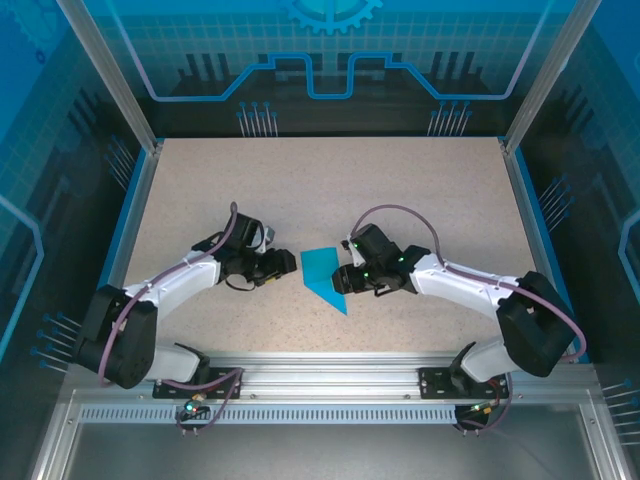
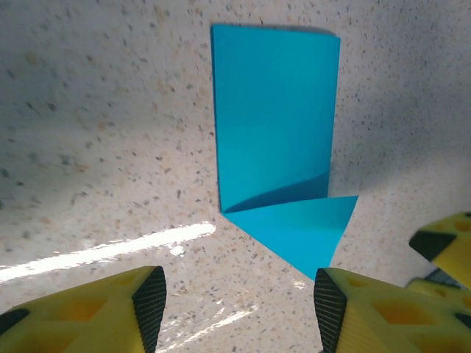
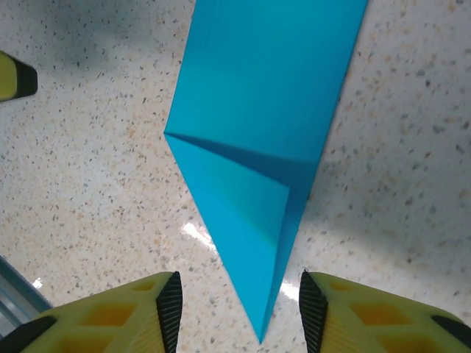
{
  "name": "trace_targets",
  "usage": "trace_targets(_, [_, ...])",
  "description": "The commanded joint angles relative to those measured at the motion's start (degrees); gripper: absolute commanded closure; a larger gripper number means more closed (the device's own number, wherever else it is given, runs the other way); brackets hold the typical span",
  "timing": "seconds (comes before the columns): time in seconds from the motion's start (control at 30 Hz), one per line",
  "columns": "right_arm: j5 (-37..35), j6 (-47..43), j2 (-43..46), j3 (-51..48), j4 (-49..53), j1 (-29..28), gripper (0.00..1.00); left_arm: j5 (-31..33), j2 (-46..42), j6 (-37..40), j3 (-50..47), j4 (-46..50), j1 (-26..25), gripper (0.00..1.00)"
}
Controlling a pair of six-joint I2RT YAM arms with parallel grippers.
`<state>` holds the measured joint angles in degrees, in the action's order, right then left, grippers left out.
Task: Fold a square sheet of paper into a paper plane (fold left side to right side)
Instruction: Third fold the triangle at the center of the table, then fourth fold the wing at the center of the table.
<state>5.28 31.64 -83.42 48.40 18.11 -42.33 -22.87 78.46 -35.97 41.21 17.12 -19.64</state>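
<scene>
The square sheet of paper [image 1: 325, 275], bright cyan-blue, lies flat on the speckled table, folded into a narrow strip with a triangular flap and one pointed end. My left gripper [image 1: 291, 265] sits just left of it, open; in the left wrist view the left gripper [image 2: 239, 301] has bare table between its fingers and the paper [image 2: 276, 110] lies just ahead. My right gripper [image 1: 341, 280] is at the paper's right edge. In the right wrist view the right gripper [image 3: 239, 303] is open, and the paper's [image 3: 257, 88] pointed tip lies between the fingers without touching either.
The tabletop [image 1: 330, 180] stretches bare behind the arms, bounded by blue side rails and a metal rail [image 1: 330, 365] at the near edge. The other arm's yellow fingertips [image 2: 441, 246] reach into the left wrist view, and the left arm's fingertip [image 3: 11, 77] into the right wrist view.
</scene>
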Motion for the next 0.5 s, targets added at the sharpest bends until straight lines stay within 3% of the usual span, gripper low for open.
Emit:
trace_targets(0.0, [4.1, -7.3, -3.8, 0.5, -3.5, 1.5, 0.51, -5.9, 1.0, -5.5, -2.2, -6.5, 0.1, 0.40])
trace_targets(0.2, [7.2, -8.8, -10.5, 1.6, -6.4, 2.8, 0.52, -6.9, 3.7, -5.8, -2.5, -8.1, 0.0, 0.40])
trace_targets(0.47, [9.6, -7.7, -12.0, 1.3, -10.2, 3.8, 0.71, -8.1, 7.3, -5.3, -1.6, -8.4, -0.8, 0.38])
